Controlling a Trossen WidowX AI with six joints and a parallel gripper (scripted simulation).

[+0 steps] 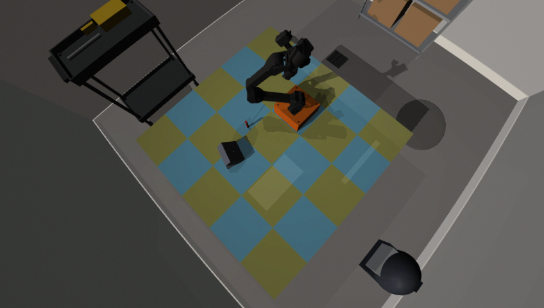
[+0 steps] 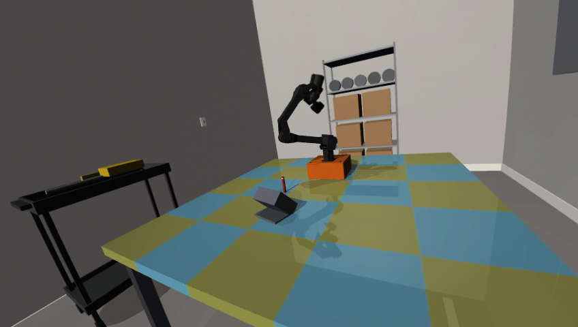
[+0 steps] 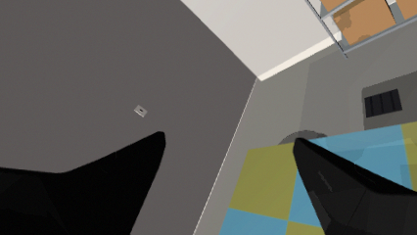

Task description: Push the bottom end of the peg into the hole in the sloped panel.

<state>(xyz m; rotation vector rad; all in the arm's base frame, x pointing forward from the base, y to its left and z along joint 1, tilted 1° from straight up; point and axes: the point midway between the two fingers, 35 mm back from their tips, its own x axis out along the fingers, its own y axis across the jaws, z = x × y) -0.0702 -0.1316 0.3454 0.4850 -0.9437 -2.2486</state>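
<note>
A small red peg [image 1: 247, 123] [image 2: 283, 184] stands upright on the checkered table [image 1: 267, 244] [image 2: 364, 227]. Just in front of it sits the dark sloped panel [image 1: 233, 151] [image 2: 270, 197]; a small hole shows in its face in the top view. My gripper [image 1: 283, 38] [image 2: 316, 105] [image 3: 228, 141] is open and empty, raised high above the orange base [image 1: 296, 118] [image 2: 328, 167], far from the peg. The wrist view shows the two dark fingers, a table corner [image 3: 259, 181], floor and wall.
A black cart [image 1: 102, 45] [image 2: 81, 190] with a yellow block stands left of the table. A shelf of cardboard boxes [image 1: 412, 15] [image 2: 360, 117] stands behind the robot. A dark dome-shaped object [image 1: 400, 273] sits on the floor.
</note>
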